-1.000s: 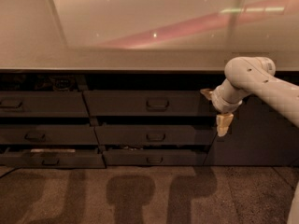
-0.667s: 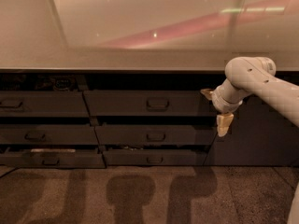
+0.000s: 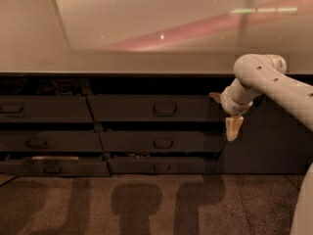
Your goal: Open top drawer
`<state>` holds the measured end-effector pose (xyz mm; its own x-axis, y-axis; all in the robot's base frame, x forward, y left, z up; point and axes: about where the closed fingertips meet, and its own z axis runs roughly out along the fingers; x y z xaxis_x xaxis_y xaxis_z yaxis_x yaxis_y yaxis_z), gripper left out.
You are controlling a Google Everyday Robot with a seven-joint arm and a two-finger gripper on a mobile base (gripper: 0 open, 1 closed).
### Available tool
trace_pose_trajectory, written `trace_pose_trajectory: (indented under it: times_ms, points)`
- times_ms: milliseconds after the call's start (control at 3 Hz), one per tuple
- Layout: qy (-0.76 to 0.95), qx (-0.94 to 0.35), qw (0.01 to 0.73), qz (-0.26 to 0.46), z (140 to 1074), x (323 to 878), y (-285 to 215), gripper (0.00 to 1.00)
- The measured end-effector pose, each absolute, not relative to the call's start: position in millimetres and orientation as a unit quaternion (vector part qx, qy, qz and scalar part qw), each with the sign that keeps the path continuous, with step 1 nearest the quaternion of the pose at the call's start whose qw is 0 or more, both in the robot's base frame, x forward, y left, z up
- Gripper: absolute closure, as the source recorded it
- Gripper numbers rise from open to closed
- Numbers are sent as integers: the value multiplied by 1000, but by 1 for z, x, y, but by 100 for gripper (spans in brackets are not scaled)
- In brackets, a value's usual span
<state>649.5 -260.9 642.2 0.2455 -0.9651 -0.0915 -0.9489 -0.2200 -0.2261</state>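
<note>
top drawer [image 3: 132, 109] sits right under the desk [image 3: 146, 62] edge, middle column, closed or close to it, loop handle [image 3: 165, 108] centred on its front, 2 lower drawers [image 3: 146, 143] stacked beneath. tool [image 3: 233, 126] hangs just off the drawer's right end, below handle height and well to the right of it, no contact with the handle. vs 1 s ago: basically no change, arm [image 3: 274, 80] and tool in the same spot, drawer front same place, so the pull hasn't begun and the reach to the handle is still to do, my read. tool wide or narrow: cannot tell. hard to make out: dark gap above the drawer front, can't say if it's slightly ajar; arm cut off at right edge; pale strip [image 3: 49, 157] on the left bottom drawer [image 3: 54, 168], unclear what it is
</note>
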Motion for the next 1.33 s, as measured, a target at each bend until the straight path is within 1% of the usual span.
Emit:
trace_pose_trajectory:
  times_ms: [1000,1333]
  points:
    - [618,-778,108,-29,646,653,-263,0]
    - [629,-771,96,-14,641,658,-262,0]
